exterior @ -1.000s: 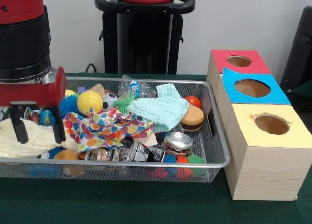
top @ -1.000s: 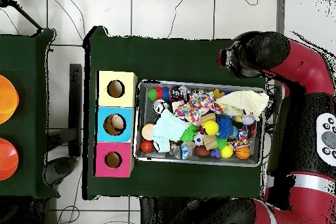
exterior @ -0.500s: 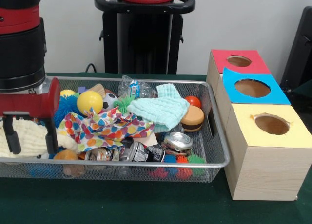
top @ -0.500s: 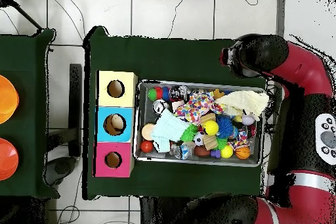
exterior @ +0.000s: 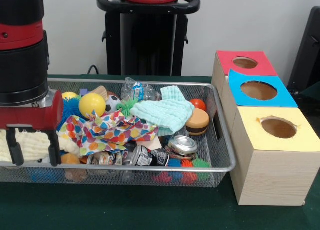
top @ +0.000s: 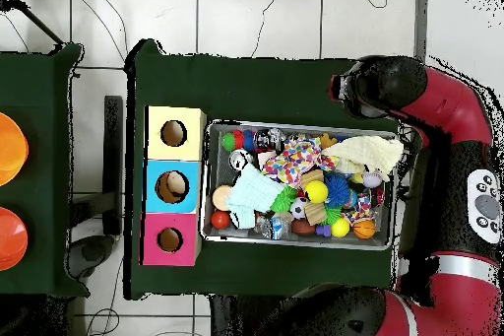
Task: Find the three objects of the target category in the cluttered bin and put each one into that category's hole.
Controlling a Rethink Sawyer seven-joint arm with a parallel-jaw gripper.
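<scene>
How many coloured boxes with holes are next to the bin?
3, in a row beside the bin: the yellow box nearest the camera, the blue box in the middle, the red box farthest back. None looks hidden.

A red-and-black banded arm (exterior: 22, 45) carries a red block with a two-pronged black pincer (exterior: 31, 149).

The front camera stands low and close, facing the wire bin (exterior: 220, 140) and hole boxes (exterior: 272, 155) sideways-on. The overhead camera looks straight down from higher, showing the same bin (top: 300, 126), boxes (top: 174, 184) and surrounding floor (top: 256, 17).
</scene>
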